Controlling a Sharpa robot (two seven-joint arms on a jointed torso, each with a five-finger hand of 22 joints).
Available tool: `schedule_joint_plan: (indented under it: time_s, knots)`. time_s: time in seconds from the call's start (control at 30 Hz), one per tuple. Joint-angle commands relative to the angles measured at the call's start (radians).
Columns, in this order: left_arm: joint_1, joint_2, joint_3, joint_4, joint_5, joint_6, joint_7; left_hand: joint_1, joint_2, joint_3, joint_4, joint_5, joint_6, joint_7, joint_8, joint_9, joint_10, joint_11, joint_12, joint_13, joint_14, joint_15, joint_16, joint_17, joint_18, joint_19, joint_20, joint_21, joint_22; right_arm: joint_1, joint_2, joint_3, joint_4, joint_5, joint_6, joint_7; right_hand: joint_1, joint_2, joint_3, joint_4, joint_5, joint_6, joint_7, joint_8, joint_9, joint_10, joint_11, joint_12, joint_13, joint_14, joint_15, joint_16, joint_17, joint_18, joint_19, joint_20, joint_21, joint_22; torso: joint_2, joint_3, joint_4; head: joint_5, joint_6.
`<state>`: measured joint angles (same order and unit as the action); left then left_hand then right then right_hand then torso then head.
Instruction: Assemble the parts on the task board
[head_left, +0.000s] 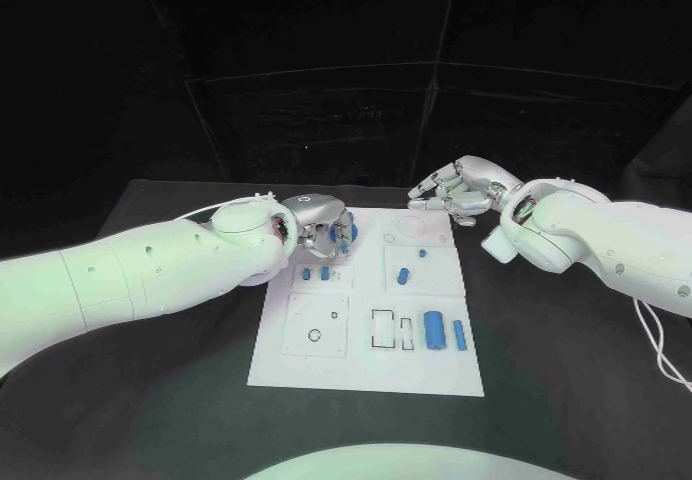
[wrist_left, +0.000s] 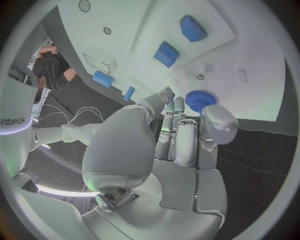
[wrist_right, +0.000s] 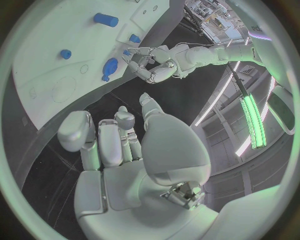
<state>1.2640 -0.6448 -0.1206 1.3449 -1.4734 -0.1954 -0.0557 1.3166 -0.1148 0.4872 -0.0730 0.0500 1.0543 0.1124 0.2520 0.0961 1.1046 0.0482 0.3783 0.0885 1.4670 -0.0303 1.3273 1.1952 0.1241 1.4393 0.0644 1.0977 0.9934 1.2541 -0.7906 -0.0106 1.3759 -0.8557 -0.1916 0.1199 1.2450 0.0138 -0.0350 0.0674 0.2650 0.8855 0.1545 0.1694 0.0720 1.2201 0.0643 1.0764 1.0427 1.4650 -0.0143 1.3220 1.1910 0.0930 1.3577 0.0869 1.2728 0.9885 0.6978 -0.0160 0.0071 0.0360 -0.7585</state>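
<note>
Task board mid-desk | left robot hand at far-left corner, fingertips on small blue part beside blue gear, grasp uncertain | right robot hand released, hovering beyond | advice: seat part squarely, press straight down.

From the head camera you can't tell whether the left hand actually touches the blue gear at the task board's far corner; its fingers cover the part there, and at the left wrist the fingertips hide the gear's near side. The right hand curls its fingers inward, so you cannot see its palm.
</note>
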Motion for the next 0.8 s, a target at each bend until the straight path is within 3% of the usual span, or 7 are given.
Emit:
schedule_joint_plan:
  time_s: [0.03,0.37,0.8]
  knots:
    - [0.001,-0.021,0.002,0.013,0.035,-0.017,0.005,-0.007,0.000,0.000,-0.001,-0.002,0.006,0.001,-0.006,0.000,0.005,0.001,-0.007,-0.001,0.031,-0.004,0.002,-0.001,-0.016,0.006,-0.001,0.003,0.001,0.002,-0.001,0.001,-0.001,-0.001,0.001,0.007,0.007,0.001,-0.006,-0.002,0.002,-0.008,-0.001,0.005,-0.001,-0.008,0.000,-0.007,-0.001,0.029,-0.003,-0.005,0.000,0.014,-0.010,0.000,-0.004,-0.001,0.000,-0.0001,0.0015,0.001,0.000]
    - [0.002,-0.071,0.005,0.018,0.053,-0.004,-0.009,-0.009,-0.001,-0.001,0.000,-0.002,0.008,0.001,-0.007,-0.001,0.008,0.001,-0.009,-0.002,0.031,-0.004,0.002,-0.001,-0.016,0.007,-0.001,0.006,0.004,0.002,0.000,0.001,-0.004,-0.001,0.002,0.006,0.007,0.001,-0.006,-0.002,0.002,-0.008,-0.001,0.005,-0.001,-0.008,0.000,-0.007,-0.001,0.029,-0.003,-0.005,0.000,0.014,-0.010,0.000,-0.004,-0.001,0.001,0.0004,-0.0016,0.004,0.005]
    - [0.001,-0.069,0.004,-0.003,0.070,0.019,-0.019,-0.013,-0.004,-0.002,0.000,-0.002,0.009,0.001,-0.011,-0.002,0.010,0.001,-0.014,-0.004,0.031,-0.004,0.000,-0.004,-0.017,0.007,-0.001,0.008,0.007,0.002,0.001,0.001,-0.005,-0.001,0.002,0.007,0.007,0.001,-0.006,-0.002,0.002,-0.008,-0.001,0.005,-0.001,-0.008,0.000,-0.007,-0.001,0.029,-0.003,-0.005,0.000,0.014,-0.010,0.000,-0.004,-0.001,0.001,0.0005,-0.0026,0.005,0.004]
